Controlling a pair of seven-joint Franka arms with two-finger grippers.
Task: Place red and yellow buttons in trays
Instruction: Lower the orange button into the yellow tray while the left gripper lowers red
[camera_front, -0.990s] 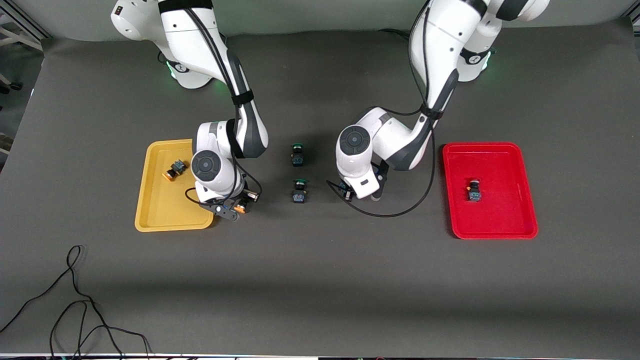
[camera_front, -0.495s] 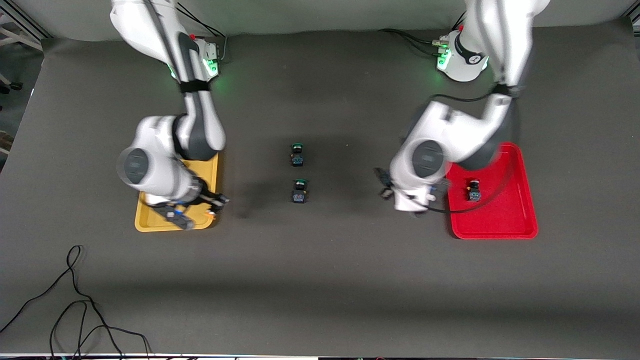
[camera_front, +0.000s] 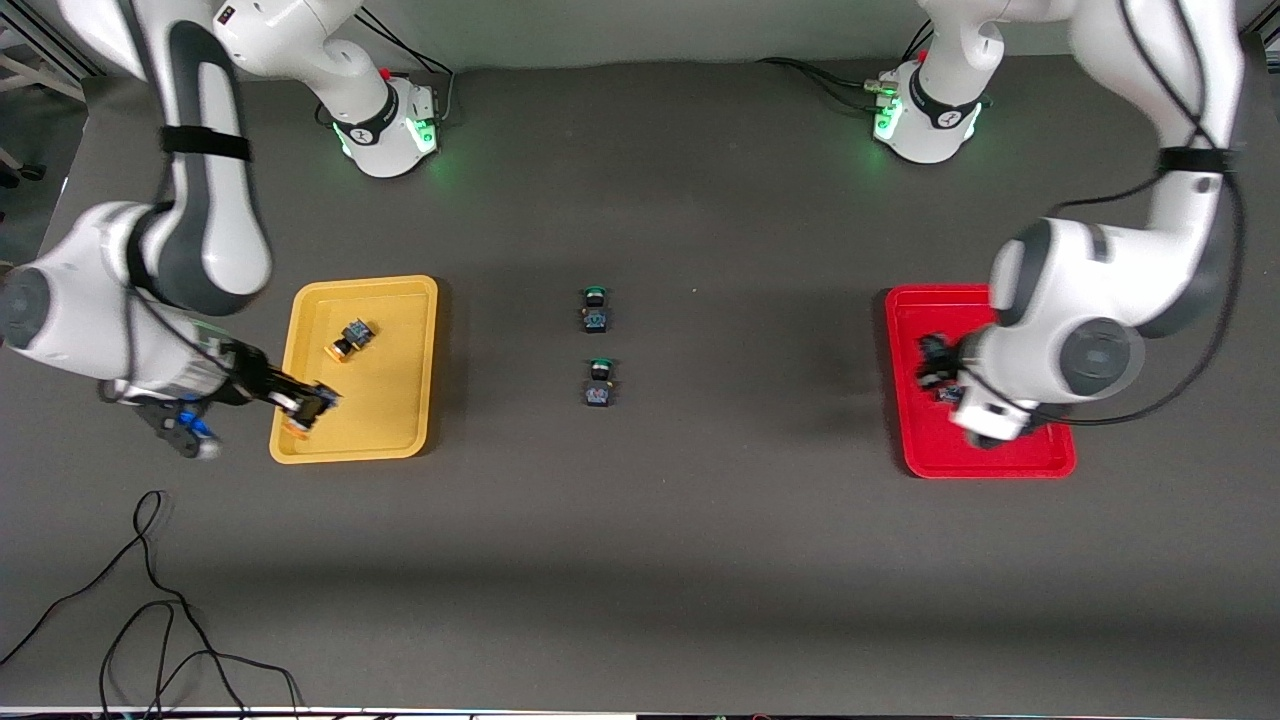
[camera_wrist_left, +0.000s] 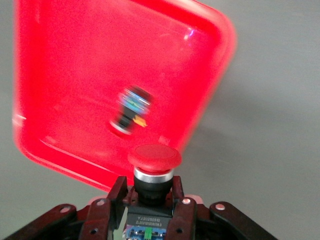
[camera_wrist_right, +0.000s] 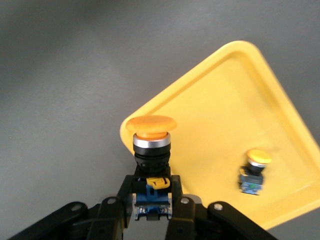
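Observation:
My right gripper (camera_front: 303, 405) is shut on a yellow button (camera_wrist_right: 151, 135) and holds it over the yellow tray's (camera_front: 400, 300) corner nearest the front camera. A second yellow button (camera_front: 349, 339) lies in that tray; it also shows in the right wrist view (camera_wrist_right: 255, 170). My left gripper (camera_front: 935, 362) is shut on a red button (camera_wrist_left: 154, 157) and holds it over the red tray (camera_front: 1010, 465). Another button (camera_front: 948, 393) lies in the red tray, partly hidden by the left hand; it shows blurred in the left wrist view (camera_wrist_left: 131, 109).
Two green-capped buttons (camera_front: 595, 310) (camera_front: 599, 383) stand in the middle of the table between the trays. A black cable (camera_front: 150, 600) lies loose near the table's front edge at the right arm's end.
Both arms swung outward from the table's middle with their buttons. The right gripper moved to the yellow tray's near corner. The left gripper moved over the red tray.

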